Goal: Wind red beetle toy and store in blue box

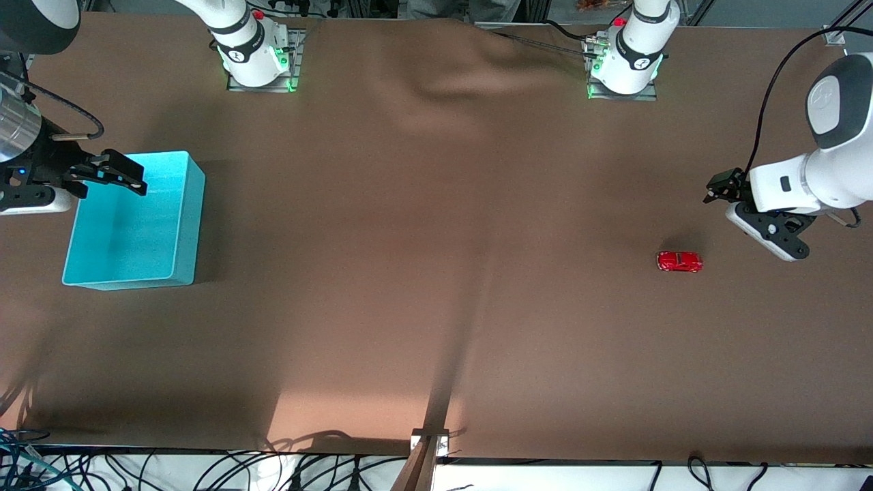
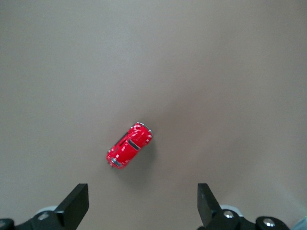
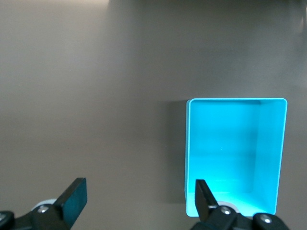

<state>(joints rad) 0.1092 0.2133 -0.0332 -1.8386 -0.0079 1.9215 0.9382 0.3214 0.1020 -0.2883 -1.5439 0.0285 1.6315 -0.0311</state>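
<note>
**Red beetle toy alone on the cloth, both grippers spread and empty**

Nearest the front camera, the blue box [image 1: 185, 225] stands open-topped toward the right arm's end of the table. Well apart from it, the red beetle toy [image 1: 679, 261] sits on its wheels on the brown table cloth [image 1: 423, 273] toward the left arm's end. Over the cloth just beside the car hangs the left gripper [image 1: 764, 225], fingers wide apart, holding nothing. Spread equally wide and empty, the right gripper [image 1: 102, 174] hangs over the box's rim.
</note>
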